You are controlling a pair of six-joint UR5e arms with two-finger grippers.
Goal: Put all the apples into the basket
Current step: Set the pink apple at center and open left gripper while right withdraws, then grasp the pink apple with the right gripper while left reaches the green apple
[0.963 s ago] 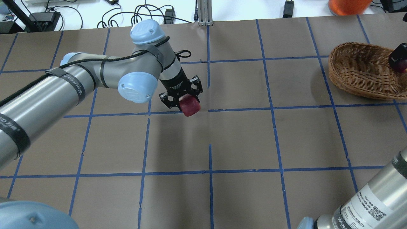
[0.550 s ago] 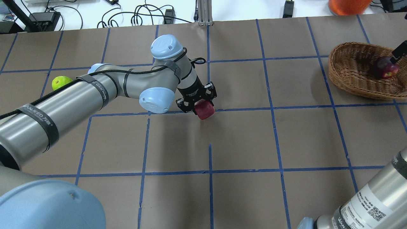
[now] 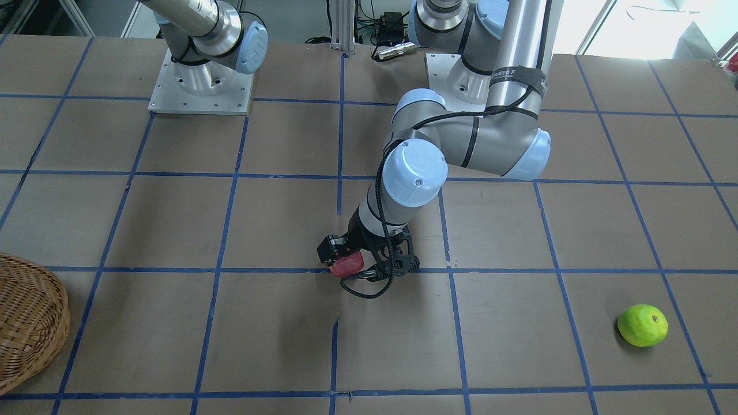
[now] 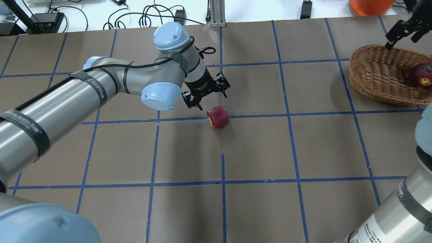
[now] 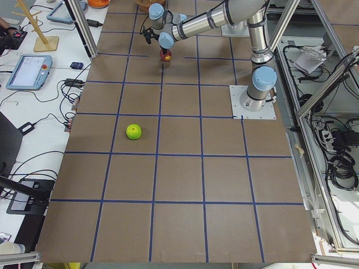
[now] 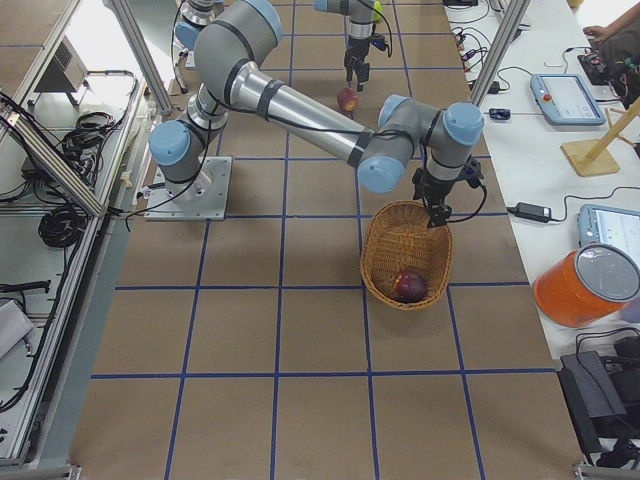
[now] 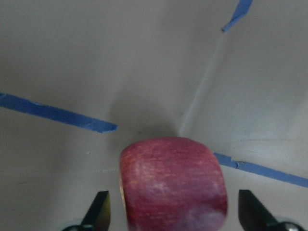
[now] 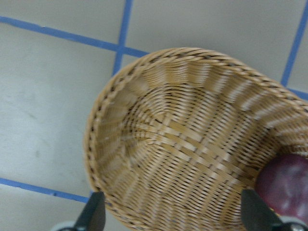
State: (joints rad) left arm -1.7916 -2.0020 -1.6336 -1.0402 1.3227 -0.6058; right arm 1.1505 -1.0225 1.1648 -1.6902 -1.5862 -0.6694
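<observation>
1. One apple, the dark purple-red apple (image 4: 422,75), lay inside the wicker basket (image 4: 378,76) at the far right of the surface (image 4: 303,145), toward the basket's right end. A second earlier the right tool had gripped it over the basket; the tool had since let go and lifted away.
2. The red apple (image 4: 218,116), showing a yellowish patch, rested near the middle of the brown surface, on a blue tape line (image 4: 256,116). Half a second earlier the left tool had clamped it; now it stood free.
3. Judged from this, one of three apples was home. The red one seemed to have been set down midway, perhaps for the right arm to collect. The lime green apple (image 3: 642,325) lay well apart on the robot's left side, with no tool near it.
4. The left tool (image 4: 212,100) hovered just behind the red apple, jaws spread wide and gripping nothing. Its wrist camera showed both fingertips (image 7: 100,209) flanking the apple, with a clear gap on each side.
5. The right tool (image 4: 402,33) hung above the basket's far rim, jaws also spread wide and empty. Its wrist camera looked down into the woven bowl, with the dark apple at the lower right corner of that view.
</observation>
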